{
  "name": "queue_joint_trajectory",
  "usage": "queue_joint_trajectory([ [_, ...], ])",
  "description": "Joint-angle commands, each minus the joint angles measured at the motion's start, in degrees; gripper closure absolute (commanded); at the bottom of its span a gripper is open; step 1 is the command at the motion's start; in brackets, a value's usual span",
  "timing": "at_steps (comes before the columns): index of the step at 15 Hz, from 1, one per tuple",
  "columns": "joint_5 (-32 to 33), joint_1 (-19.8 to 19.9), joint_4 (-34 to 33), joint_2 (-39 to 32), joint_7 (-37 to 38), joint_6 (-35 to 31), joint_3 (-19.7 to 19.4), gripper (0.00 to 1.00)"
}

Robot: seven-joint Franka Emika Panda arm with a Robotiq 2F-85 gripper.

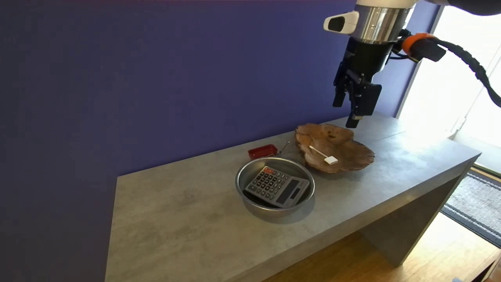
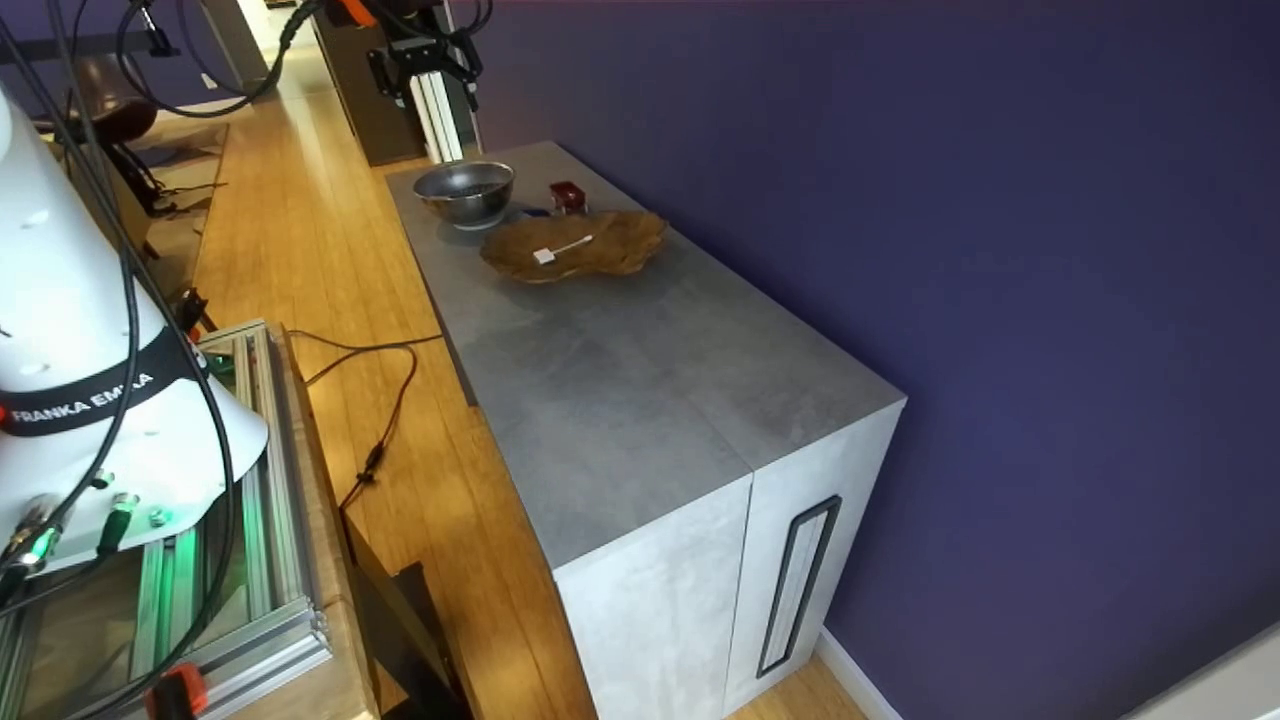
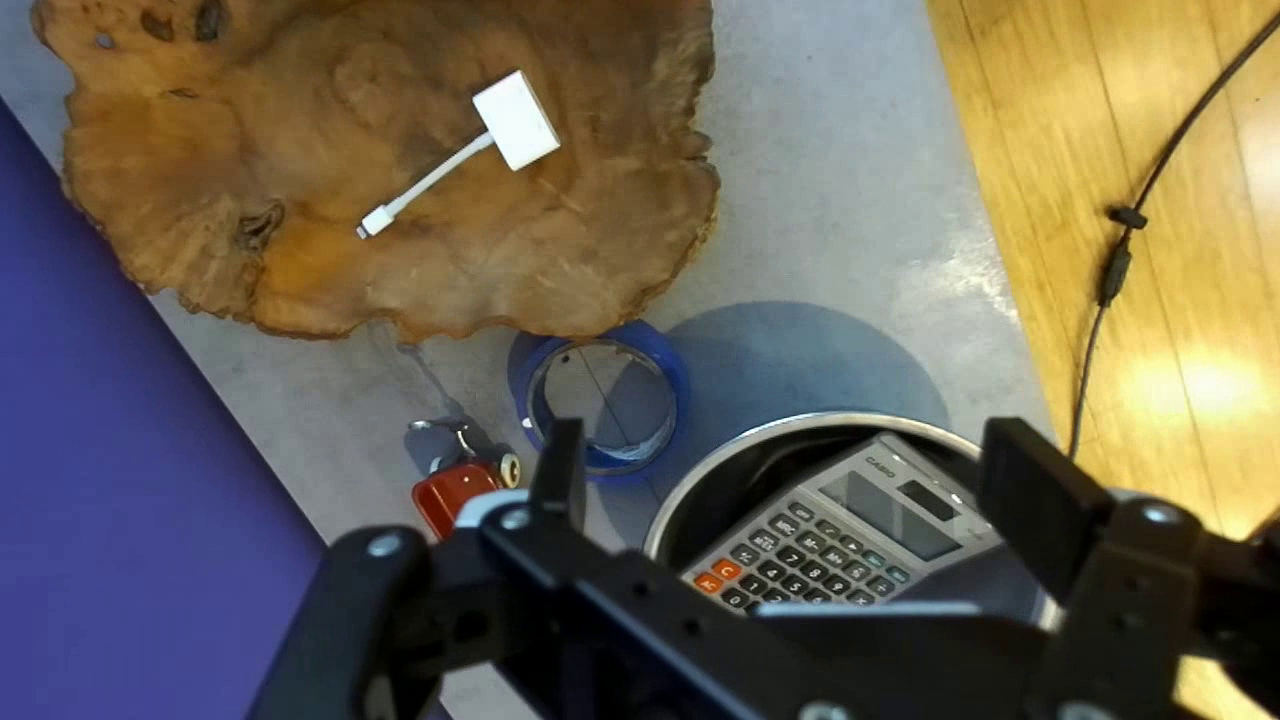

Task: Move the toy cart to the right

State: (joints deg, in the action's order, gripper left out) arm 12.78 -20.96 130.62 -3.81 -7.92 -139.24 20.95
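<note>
Toy cart (image 1: 263, 152), red and low, rests on the worktop (image 1: 176, 211) beside a metal bowl (image 1: 270, 211), on the side toward the purple wall (image 1: 156, 86), its thin pull handle sticking out. A Casio calculator (image 3: 850, 530) lies inside the bowl. The tool (image 3: 785, 450) hangs well above the bowl's level, its fingers spread, with nothing between them. The approach appears in hand, the cart not yet gripped. Doing it well likely means shifting to the bowl's wall side, turning the fingers to straddle the cart's narrow width, and descending clear of the bowl's rim. Pinching the body rather than the handle should keep the cart steady; a roll of blue tape (image 3: 674, 385), just beside the bowl, could snag a low slide.
</note>
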Motion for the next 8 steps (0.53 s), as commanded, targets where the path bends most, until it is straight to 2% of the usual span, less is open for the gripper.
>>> queue_joint_trajectory([
  [1,-0.03,-0.04,-0.72,-0.79,-0.12,0.22,-0.09,0.0],
  [3,-0.02,-0.17,-1.16,-0.97,-0.11,0.47,0.02,0.0],
  [4,3.56,-0.9,-2.43,-2.91,5.63,0.93,-0.36,0.0],
  [6,7.22,-1.34,-7.34,-9.78,11.38,-0.84,-1.29,0.0],
  [8,9.61,-2.06,-11.55,-14.81,13.19,-0.26,-2.46,0.0],
])
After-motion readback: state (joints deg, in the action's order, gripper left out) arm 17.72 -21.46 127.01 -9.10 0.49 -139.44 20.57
